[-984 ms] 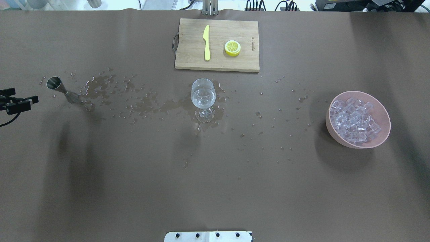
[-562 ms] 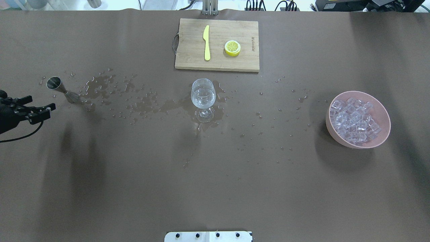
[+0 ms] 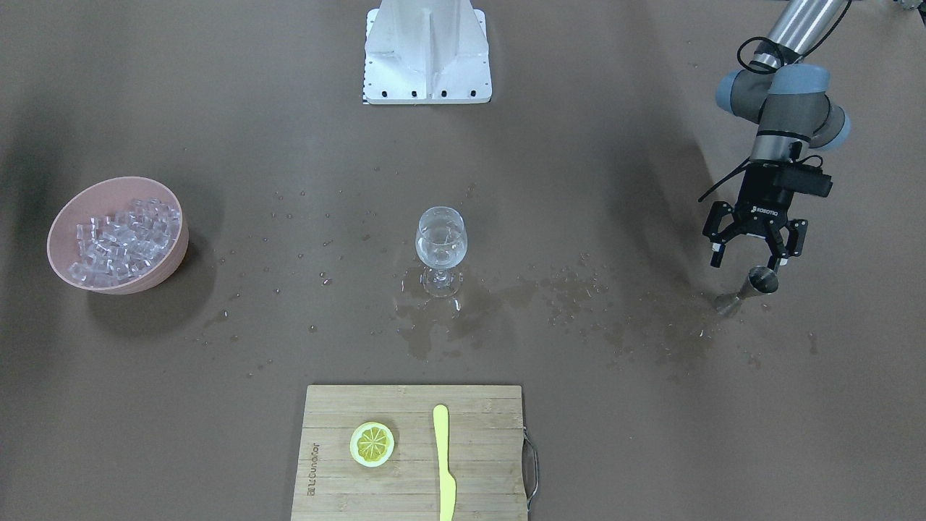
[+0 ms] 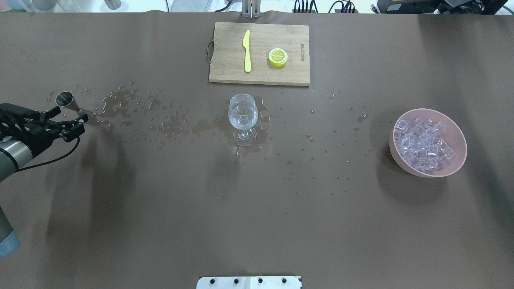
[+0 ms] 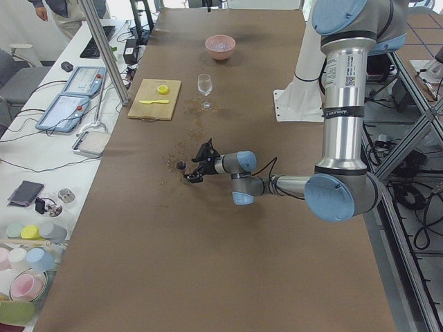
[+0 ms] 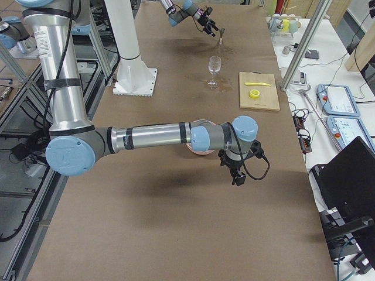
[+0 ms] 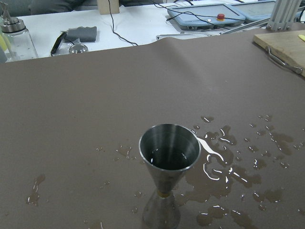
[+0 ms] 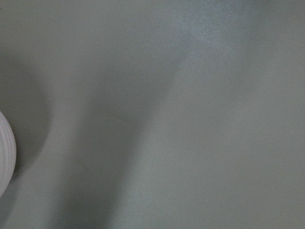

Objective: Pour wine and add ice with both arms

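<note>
A steel jigger (image 4: pixel 69 103) stands upright at the table's left; it also shows in the left wrist view (image 7: pixel 169 160), centred just ahead of the camera. My left gripper (image 4: pixel 72 123) is open and empty, right beside the jigger on its near side, and shows in the front-facing view (image 3: pixel 747 260). A wine glass (image 4: pixel 242 115) stands mid-table with a little clear liquid in it. The ice (image 4: pixel 423 141) fills a pink bowl (image 4: pixel 457 138) at the right. My right gripper (image 6: pixel 236 172) shows in the exterior right view, beside the bowl; I cannot tell if it is open.
Clear liquid is spilled in puddles and drops (image 4: pixel 132 108) between the jigger and the glass and around the glass's foot. A wooden cutting board (image 4: pixel 229 72) with a yellow knife (image 4: pixel 247 50) and a lemon slice (image 4: pixel 278 56) lies at the far edge.
My left gripper has come in from the table's left edge, moving right up to the jigger, still open. Glass, bowl and board have not moved.
</note>
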Motion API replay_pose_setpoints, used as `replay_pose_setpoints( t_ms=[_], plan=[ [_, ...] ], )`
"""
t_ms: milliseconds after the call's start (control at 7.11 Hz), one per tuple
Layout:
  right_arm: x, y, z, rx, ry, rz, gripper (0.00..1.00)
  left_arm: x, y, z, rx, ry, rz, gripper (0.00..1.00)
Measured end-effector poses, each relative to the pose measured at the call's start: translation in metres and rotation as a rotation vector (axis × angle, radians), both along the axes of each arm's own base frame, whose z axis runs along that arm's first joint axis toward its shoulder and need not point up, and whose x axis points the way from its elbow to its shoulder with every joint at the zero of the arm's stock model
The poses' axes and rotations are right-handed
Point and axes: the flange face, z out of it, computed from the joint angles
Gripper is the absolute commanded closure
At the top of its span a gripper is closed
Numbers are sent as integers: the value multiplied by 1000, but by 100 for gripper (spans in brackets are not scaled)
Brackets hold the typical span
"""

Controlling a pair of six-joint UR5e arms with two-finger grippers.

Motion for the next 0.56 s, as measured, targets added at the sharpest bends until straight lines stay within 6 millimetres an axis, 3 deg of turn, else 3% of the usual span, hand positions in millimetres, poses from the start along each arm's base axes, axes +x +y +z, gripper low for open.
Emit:
replay_pose_setpoints(
  t_ms=[281, 562],
  plan=[
    [0, -1, -1, 3, 0, 0, 0, -2, -5, 22, 22, 3, -59, 6],
    [0, -1, -2, 3, 0, 0, 0, 4, -13, 22, 39, 4, -102, 6]
  ],
)
